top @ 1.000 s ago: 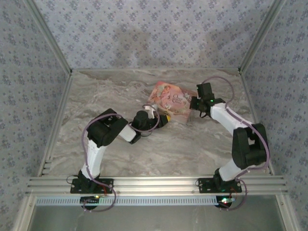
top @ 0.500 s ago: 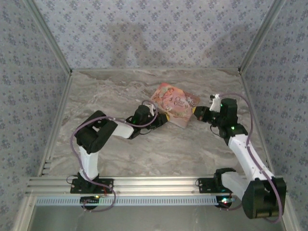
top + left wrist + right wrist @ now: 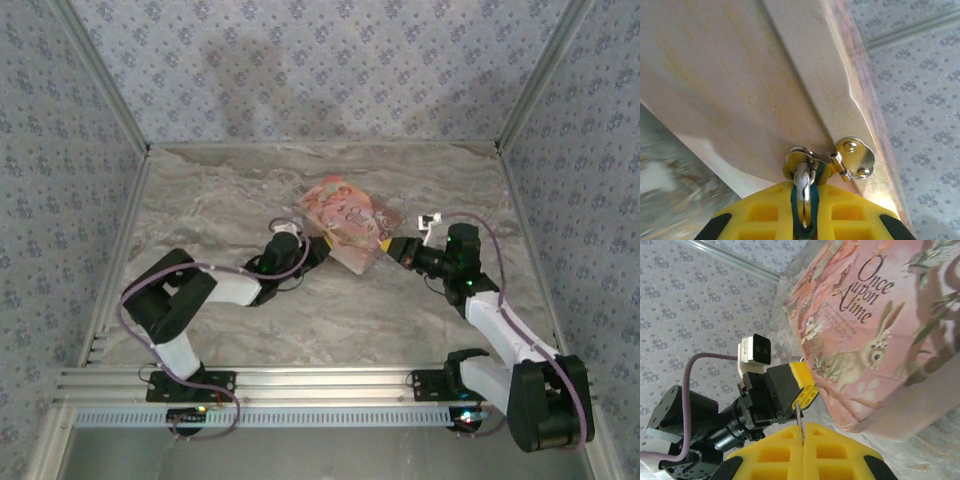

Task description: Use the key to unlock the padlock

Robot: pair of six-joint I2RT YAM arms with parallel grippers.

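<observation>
The padlock (image 3: 803,186) shows a silver shackle and a teal body. Its shackle passes through the brass hasp (image 3: 854,158) of a pink storybook-style box (image 3: 345,217). My left gripper (image 3: 804,194) is shut on the padlock, with yellow fingers (image 3: 762,210) on both sides of it. In the top view the left gripper (image 3: 314,250) sits at the box's near-left edge. My right gripper (image 3: 804,432) is shut on the key (image 3: 798,417), whose thin blade sticks out toward the left gripper's yellow fingers (image 3: 805,383). In the top view the right gripper (image 3: 391,247) is at the box's near-right corner.
The box (image 3: 875,325) lies tilted on the marbled table (image 3: 330,320), lifted at the hasp side. Patterned walls enclose the table on three sides. An aluminium rail (image 3: 320,382) runs along the near edge by the arm bases.
My right arm has risen and brought the key leftward to the box's near corner. My left arm has risen and shifted left, and the box has moved slightly left with it.
</observation>
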